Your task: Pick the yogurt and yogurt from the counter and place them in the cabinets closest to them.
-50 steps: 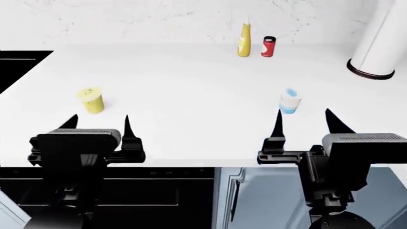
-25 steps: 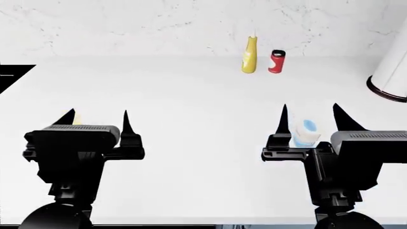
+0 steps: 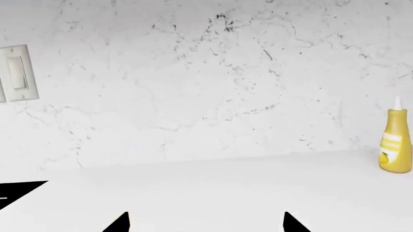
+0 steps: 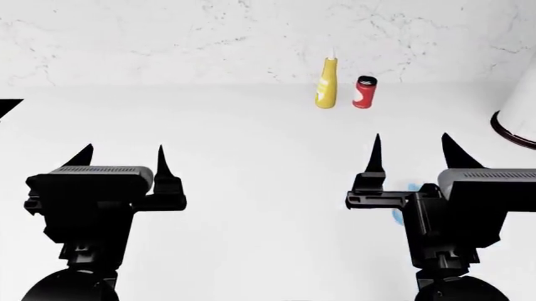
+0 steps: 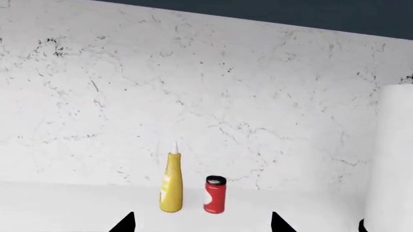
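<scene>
Now both black grippers, left (image 4: 120, 160) and right (image 4: 415, 152), stand wide and hold nothing. Only a light-blue edge of the white yogurt cup (image 4: 400, 213) shows under the right gripper, on the plain white counter (image 4: 251, 163); the yellow cup is hidden.

Counter (image 4: 251, 144): one, white.
Squeeze bottle (image 4: 326, 84): one, yellow, upright at the back of the counter.
Can (image 4: 364, 92): one, red with black top, just right of the squeeze bottle.
Yogurt cup (image 4: 402, 204): one in view, a light-blue sliver only, nearer than the can, mostly hidden behind the right gripper (image 4: 410, 153). The second cup was not seen.
Grippers: two, the left gripper (image 4: 122, 157) and the right.
Wall switch plate (image 3: 16, 73): one, well left of the squeeze bottle.
</scene>
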{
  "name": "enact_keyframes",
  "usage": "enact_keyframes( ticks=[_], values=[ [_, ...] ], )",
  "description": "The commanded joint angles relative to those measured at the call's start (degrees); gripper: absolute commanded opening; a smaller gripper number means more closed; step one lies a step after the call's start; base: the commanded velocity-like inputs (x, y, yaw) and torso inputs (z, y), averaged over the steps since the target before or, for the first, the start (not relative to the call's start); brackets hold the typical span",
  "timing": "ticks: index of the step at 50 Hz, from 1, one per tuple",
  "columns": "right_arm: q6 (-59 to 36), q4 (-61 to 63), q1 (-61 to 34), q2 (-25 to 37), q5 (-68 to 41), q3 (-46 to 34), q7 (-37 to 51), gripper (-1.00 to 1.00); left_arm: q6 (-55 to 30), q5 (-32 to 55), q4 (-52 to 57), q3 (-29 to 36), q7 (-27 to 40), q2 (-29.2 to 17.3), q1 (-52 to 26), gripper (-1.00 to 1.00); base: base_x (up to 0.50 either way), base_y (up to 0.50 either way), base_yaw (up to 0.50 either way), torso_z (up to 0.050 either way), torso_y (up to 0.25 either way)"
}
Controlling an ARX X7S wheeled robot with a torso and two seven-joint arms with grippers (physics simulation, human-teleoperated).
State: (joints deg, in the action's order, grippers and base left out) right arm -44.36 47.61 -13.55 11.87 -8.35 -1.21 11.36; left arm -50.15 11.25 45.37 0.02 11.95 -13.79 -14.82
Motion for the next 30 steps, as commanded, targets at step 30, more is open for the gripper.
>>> enact_keyframes(
  ticks=[30],
  values=[
    [-18.11, -3.23, -0.6, 2.82, 0.89, 0.37, 4.01, 1.0, 2.38, 0.36, -1.77, 1.2, 0.76, -0.9, 1.89, 1.0, 0.0, 0.0, 0.0, 0.0, 0.0]
  ],
)
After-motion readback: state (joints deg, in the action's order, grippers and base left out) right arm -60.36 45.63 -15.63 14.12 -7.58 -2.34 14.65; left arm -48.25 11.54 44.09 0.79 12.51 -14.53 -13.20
